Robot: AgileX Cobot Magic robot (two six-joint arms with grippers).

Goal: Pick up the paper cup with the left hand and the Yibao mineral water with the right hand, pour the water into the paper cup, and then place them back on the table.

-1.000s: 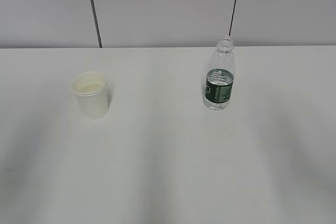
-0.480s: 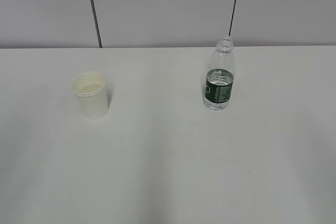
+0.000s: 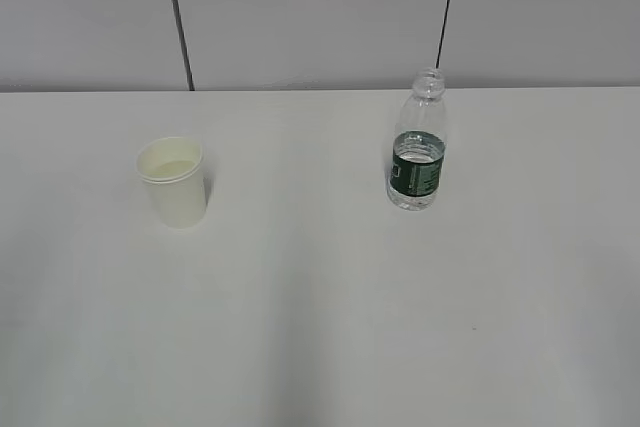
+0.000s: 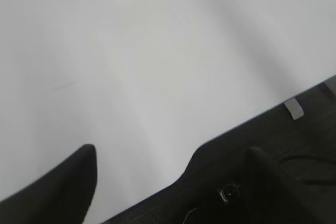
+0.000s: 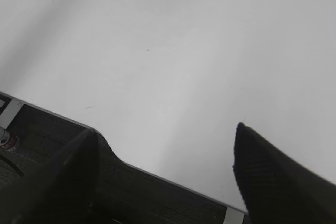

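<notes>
Left gripper (image 4: 170, 169) and right gripper (image 5: 165, 156) both spread wide, empty, at the table's (image 3: 320, 327) near edge.
Cup (image 3: 174, 181) stands upright ahead of the left; bottle (image 3: 418, 142) upright ahead of the right, both toward the far edge.

Grey panelled wall (image 3: 310, 17), two dark vertical seams; soft even light.
</notes>
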